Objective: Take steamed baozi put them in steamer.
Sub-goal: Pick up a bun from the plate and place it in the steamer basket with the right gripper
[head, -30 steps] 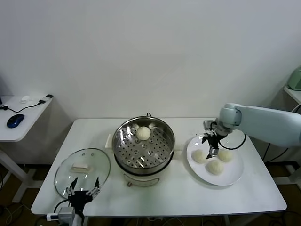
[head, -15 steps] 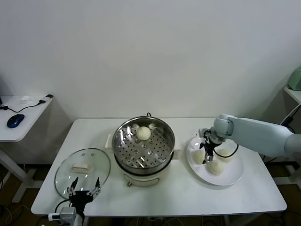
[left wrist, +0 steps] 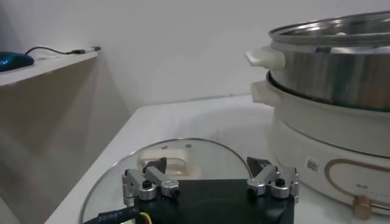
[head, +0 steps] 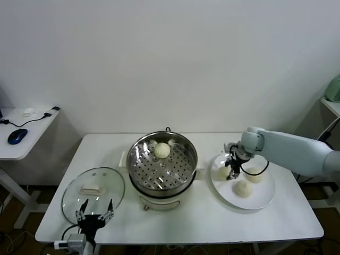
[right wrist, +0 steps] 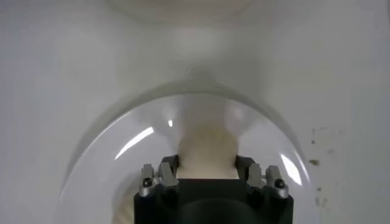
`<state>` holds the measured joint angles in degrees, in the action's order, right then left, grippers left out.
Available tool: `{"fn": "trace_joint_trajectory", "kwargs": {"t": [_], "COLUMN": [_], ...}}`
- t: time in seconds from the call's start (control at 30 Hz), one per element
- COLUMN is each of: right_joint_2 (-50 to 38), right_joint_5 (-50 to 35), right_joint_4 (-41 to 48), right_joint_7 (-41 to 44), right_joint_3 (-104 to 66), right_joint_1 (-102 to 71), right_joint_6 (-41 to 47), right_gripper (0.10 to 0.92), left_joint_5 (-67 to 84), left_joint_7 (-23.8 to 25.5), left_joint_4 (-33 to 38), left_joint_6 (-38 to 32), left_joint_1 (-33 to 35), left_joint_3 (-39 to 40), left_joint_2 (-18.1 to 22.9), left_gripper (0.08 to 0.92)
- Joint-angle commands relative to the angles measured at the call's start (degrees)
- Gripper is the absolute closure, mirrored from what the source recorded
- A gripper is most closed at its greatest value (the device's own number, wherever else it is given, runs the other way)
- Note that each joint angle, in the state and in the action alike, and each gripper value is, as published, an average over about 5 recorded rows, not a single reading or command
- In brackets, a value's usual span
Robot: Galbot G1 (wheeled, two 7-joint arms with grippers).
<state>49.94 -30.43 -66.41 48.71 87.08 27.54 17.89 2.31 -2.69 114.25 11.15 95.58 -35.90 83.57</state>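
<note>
One steamed baozi (head: 162, 150) lies at the back of the steamer (head: 188, 159), a steel pot with a perforated floor in a white base. Three more baozi are over the white plate (head: 260, 199) on the right. My right gripper (head: 232, 171) is at the plate's left part, shut on the leftmost baozi (head: 223, 172). In the right wrist view this baozi (right wrist: 207, 152) fills the gap between the fingers (right wrist: 169, 170). The other two baozi (head: 255, 175) (head: 243, 188) lie free. My left gripper (head: 94, 215) is open and empty at the table's front left; it also shows in its wrist view (left wrist: 210, 167).
A round glass lid (head: 93, 191) with a white handle lies flat on the table left of the steamer, just beyond the left gripper; it also shows in the left wrist view (left wrist: 183, 152). A side table with a blue mouse (head: 17, 136) stands at far left.
My right gripper came down onto the plate's left side and closed on the leftmost baozi, which has shifted slightly up and left with it. The left arm has not moved.
</note>
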Motion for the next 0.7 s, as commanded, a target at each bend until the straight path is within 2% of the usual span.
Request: {"fn": "trace_joint_trajectory", "kwargs": {"t": [0.03,0.23,0.43,0.57,0.7], "right_joint_2": [-0.11,6.10,15.68,22.66,27.80], "right_joint_5": [-8.02,-24.34,-37.60,-42.30,-42.17], "right_joint_4": [-4.53,-12.90,-21.26,-23.03,-20.44], "right_joint_7": [2.12,1.47,-6.56,-12.15,-15.69], "right_joint_3": [7.13,12.84,7.10,5.09,4.20], "right_joint_1": [17.93,35.60,37.80,33.63,26.70], "right_joint_6": [-0.41,2.76,10.95,14.98,17.10], "right_gripper": [0.392,0.389,0.389,0.389,0.389], "left_joint_5": [-0.06,-0.04,0.17,0.45,0.63], "left_joint_7": [0.01,0.11,0.21,0.25,0.19], "left_joint_4": [0.09,0.64,1.18,1.57,1.78], "left_joint_6": [0.03,0.37,0.80,0.86,0.79], "left_joint_1": [0.01,-0.18,-0.87,-1.07,-1.07], "left_joint_3": [0.05,0.33,0.71,0.73,0.85], "left_joint_2": [0.04,-0.10,-0.15,-0.20,-0.14], "left_gripper": [0.177,0.177,0.177,0.177,0.177]}}
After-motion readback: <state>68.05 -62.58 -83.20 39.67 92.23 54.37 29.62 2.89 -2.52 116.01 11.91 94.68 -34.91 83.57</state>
